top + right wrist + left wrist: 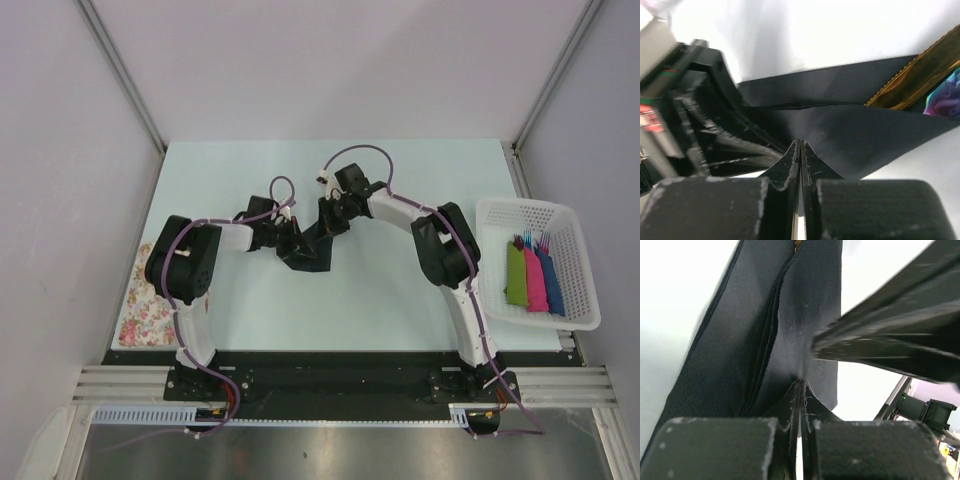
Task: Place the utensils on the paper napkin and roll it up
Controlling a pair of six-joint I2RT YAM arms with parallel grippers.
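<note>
The black paper napkin (308, 260) lies mid-table, folded over a gold utensil and a rainbow-coloured one (920, 75). Only their ends stick out of the fold, and one gold tip (797, 245) shows at the top of the left wrist view. My left gripper (801, 382) is shut, its tips pinching the napkin (730, 355) where the paper puckers toward them. My right gripper (800, 142) is shut too, with its tips against the folded flap (865, 130). From above, the left gripper (290, 240) and the right gripper (318, 232) meet over the napkin, nearly touching.
A white perforated basket (590, 270) at the right table edge holds green, pink and blue bundles (532, 275) with fork tips poking out. A floral cloth (138, 305) lies at the near left corner by the left arm's base.
</note>
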